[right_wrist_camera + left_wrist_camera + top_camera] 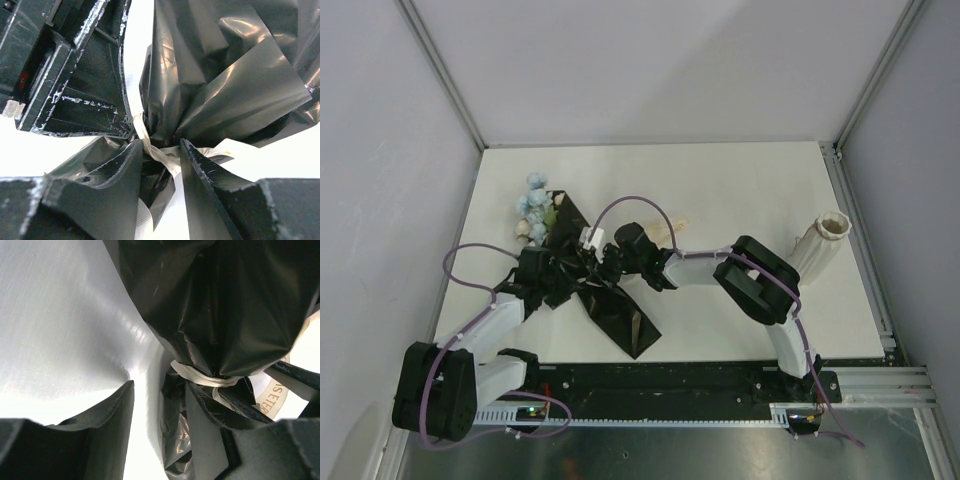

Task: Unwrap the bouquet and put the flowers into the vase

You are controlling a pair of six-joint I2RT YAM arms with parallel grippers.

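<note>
Step in hand: undoing the tie, first stage of the unwrap. The long bundle of flowers rolled in crinkly black paper (the bouquet [564,215]) lies on the white surface [720,180] left of centre. Its pale blue and cream blooms [533,208] point to the far left and the black sheet trails toward the near edge. The cream ribbon [200,377] is knotted round the pinched waist of the wrap, and nothing is unrolled yet. The left claw [202,407] straddles the waist just below the knot with its jaws apart; bare surface shows between one finger and the paper, so it is not pinching. The right claw [160,145] comes in from the opposite side, its fingertips either side of the ribbon band at the knot. Its jaws are partly drawn in, but I cannot tell whether they actually bite the ribbon. The small cream-white ribbed vase [823,245] stands well apart at the right side, with no stems in it. Next move, as I judge it: the right claw must pinch ribbon only, not paper, and draw it out of the knot while the left steadies the bundle. Risk: the glossy wrap slides, or the whole bundle drags along.
</note>
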